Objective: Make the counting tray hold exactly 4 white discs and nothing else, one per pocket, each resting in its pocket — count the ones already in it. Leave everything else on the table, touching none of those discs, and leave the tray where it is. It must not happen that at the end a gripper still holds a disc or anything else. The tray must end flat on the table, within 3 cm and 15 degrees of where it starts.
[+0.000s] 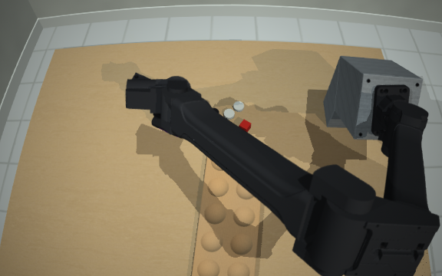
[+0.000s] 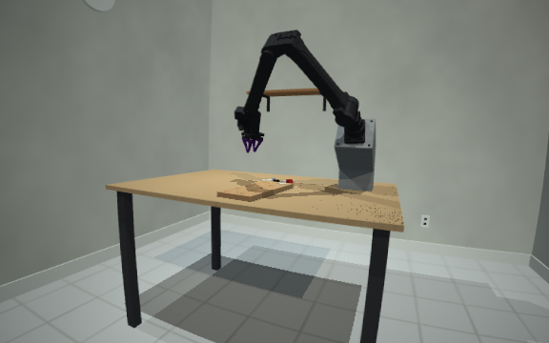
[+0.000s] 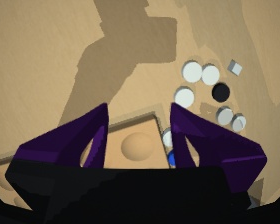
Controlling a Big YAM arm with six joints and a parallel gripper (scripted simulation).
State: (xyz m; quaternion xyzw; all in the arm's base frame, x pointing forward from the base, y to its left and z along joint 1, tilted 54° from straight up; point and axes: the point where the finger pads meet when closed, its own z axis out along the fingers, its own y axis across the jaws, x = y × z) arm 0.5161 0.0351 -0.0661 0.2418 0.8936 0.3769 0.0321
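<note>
The wooden counting tray (image 1: pixel 225 218) lies flat on the table, and my arm hides its far end in the top view. The pockets I can see there are empty. The wrist view shows the tray's end with one empty pocket (image 3: pixel 139 145). Three white discs (image 3: pixel 192 71) (image 3: pixel 211 75) (image 3: pixel 184 98) lie loose beyond it, and two more (image 3: pixel 224 116) to the right. Another white disc (image 3: pixel 167 139) and a blue disc (image 3: pixel 171 159) peek out beside my right finger. I cannot tell if that disc sits in a pocket. My gripper (image 2: pixel 253 145) (image 3: pixel 139 110) hangs high above the tray end, fingers apart and empty.
A black disc (image 3: pixel 220 92) and a small pale cube (image 3: pixel 235 67) lie among the loose discs. A red cube (image 1: pixel 245 125) sits near two white discs (image 1: pixel 239 106) (image 1: pixel 229 113). The grey robot base (image 1: pixel 371 96) stands at the table's right.
</note>
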